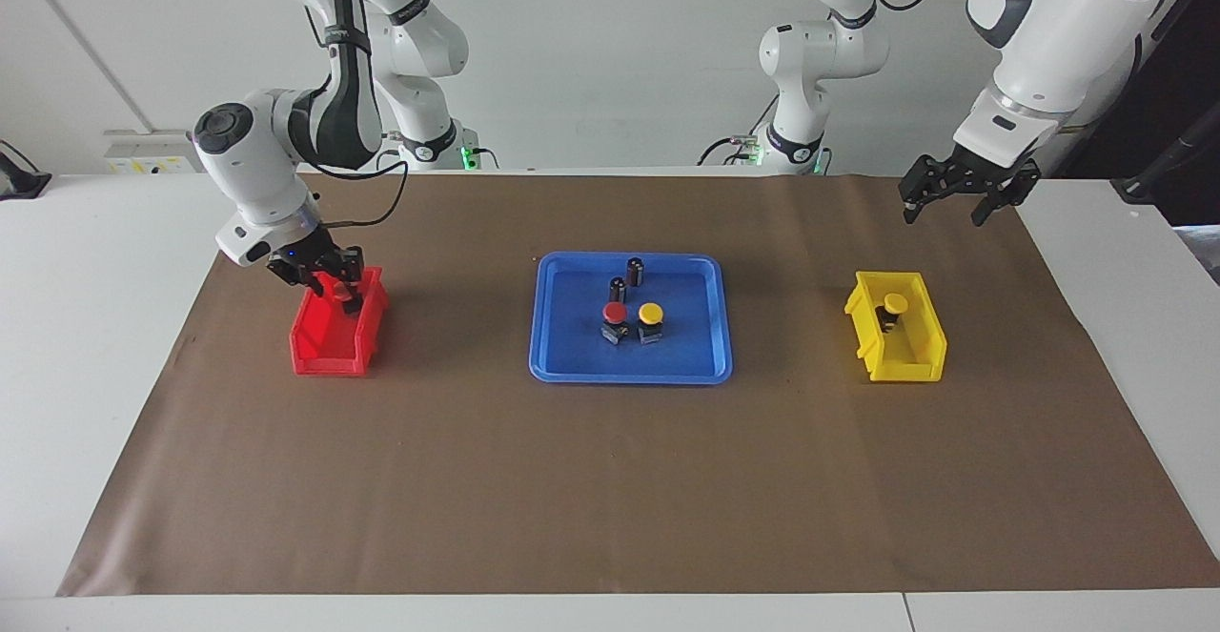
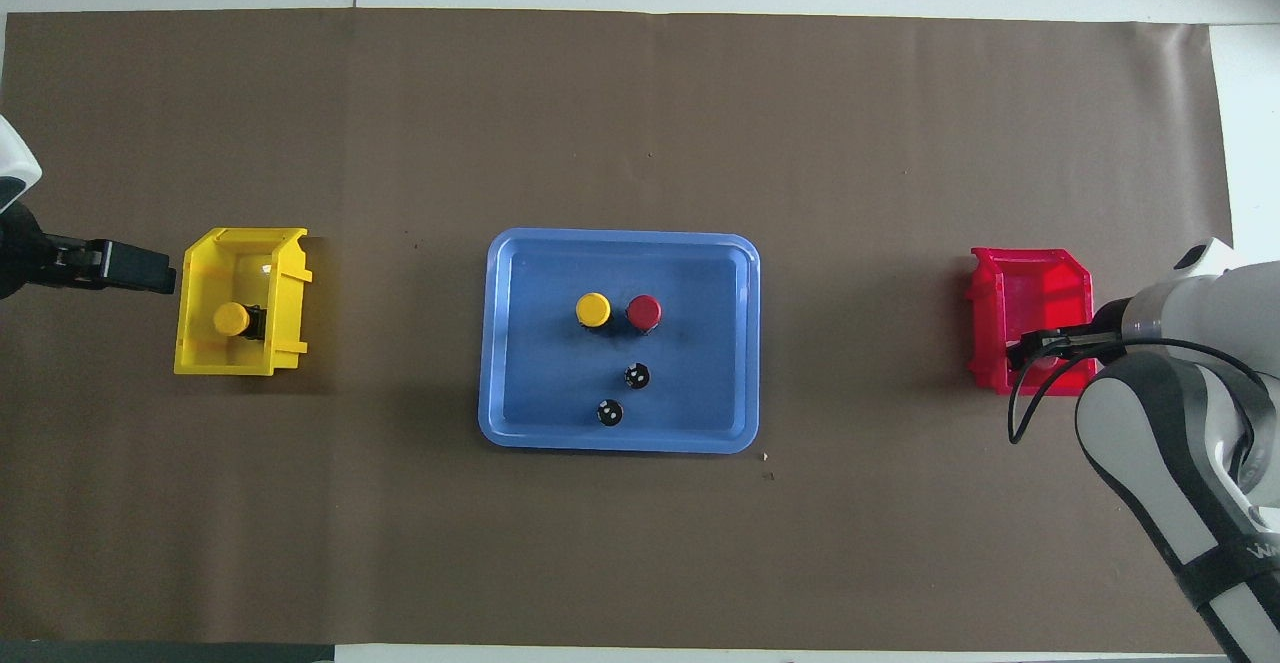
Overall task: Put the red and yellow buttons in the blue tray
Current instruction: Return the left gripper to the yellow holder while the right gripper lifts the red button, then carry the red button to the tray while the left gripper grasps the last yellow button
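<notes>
In the red bin (image 1: 329, 338) — red button (image 1: 340, 291), between right pincer's open fingers.

A white table (image 1: 86, 346) carries a brown paper sheet (image 1: 610, 479), and on it the blue tray (image 1: 572, 365) lies between a red bin (image 1: 319, 351) and a yellow bin (image 1: 920, 356).
</notes>
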